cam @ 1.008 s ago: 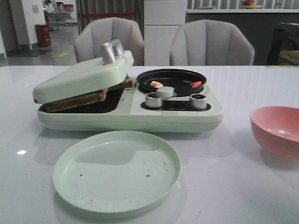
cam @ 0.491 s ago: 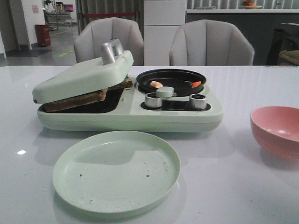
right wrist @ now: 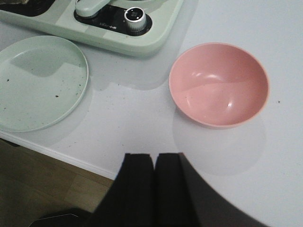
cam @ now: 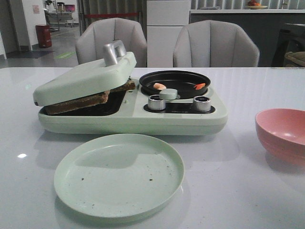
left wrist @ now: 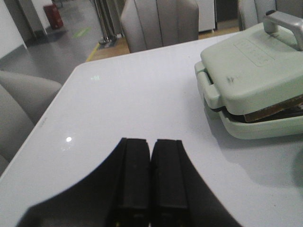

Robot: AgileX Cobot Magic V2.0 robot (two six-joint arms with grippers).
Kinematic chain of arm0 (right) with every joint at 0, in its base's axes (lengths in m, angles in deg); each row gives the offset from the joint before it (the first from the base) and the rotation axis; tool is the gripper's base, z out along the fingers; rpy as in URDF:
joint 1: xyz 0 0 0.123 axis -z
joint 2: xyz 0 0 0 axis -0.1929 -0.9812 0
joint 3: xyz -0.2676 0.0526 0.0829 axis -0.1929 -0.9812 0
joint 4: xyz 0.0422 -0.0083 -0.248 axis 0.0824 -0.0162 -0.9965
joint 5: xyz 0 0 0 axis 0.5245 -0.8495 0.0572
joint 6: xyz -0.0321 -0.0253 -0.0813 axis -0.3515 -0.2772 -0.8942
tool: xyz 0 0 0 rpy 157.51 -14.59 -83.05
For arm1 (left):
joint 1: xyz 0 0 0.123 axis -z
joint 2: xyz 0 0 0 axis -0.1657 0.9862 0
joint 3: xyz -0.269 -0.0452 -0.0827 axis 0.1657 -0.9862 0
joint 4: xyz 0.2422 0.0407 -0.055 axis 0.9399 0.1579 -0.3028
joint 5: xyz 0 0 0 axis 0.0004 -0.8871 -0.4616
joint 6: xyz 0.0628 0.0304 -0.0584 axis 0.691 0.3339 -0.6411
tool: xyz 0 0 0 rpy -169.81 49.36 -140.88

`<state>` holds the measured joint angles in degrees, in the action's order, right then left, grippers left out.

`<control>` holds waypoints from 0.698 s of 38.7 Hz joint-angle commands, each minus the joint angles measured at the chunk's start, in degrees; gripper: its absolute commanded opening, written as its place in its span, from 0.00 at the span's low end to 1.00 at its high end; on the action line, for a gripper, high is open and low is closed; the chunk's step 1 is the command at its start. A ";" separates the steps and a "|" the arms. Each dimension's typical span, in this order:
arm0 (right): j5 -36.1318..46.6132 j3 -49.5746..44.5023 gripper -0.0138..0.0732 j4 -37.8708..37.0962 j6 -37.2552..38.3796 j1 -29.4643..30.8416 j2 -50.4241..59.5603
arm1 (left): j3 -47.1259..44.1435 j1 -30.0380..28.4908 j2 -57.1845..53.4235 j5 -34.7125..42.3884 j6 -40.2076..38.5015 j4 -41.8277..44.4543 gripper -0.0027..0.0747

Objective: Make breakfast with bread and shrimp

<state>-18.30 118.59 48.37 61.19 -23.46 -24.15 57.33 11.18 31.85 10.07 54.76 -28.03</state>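
The bread (cam: 78, 101) lies as brown-crusted slices inside the pale green breakfast maker (cam: 133, 117), under its half-lowered lid (cam: 86, 78); it also shows in the left wrist view (left wrist: 274, 109). Two shrimp, a paler one (cam: 159, 86) and a redder one (cam: 200, 86), lie in the black pan (cam: 175, 81). My left gripper (left wrist: 151, 142) is shut and empty over the table, to the left of the maker. My right gripper (right wrist: 154, 156) is shut and empty near the table's front edge. Neither gripper shows in the front view.
A pale green plate (cam: 119, 174) lies in front of the maker, also in the right wrist view (right wrist: 38, 82). A pink bowl (cam: 283, 133) stands at the right, also in the right wrist view (right wrist: 218, 84). Two grey chairs (cam: 112, 40) stand behind the table.
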 commanded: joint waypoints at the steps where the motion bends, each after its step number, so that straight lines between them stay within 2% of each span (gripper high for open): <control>1: 3.78 1.54 0.18 -0.04 -0.64 -0.11 0.06 | -2.66 -0.26 -2.91 10.86 -0.72 -0.57 0.16; 11: 3.67 1.54 0.18 -0.05 -0.64 -0.11 0.06 | -10.67 -0.37 -8.54 20.15 -0.72 -4.39 0.16; 27: 3.64 1.54 0.18 -0.05 -0.64 -0.11 0.06 | -10.52 -0.98 -8.67 20.87 -0.72 -6.10 0.16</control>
<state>-18.30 118.37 48.37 61.19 -23.46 -24.06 47.17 10.35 24.42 24.90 54.64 -33.55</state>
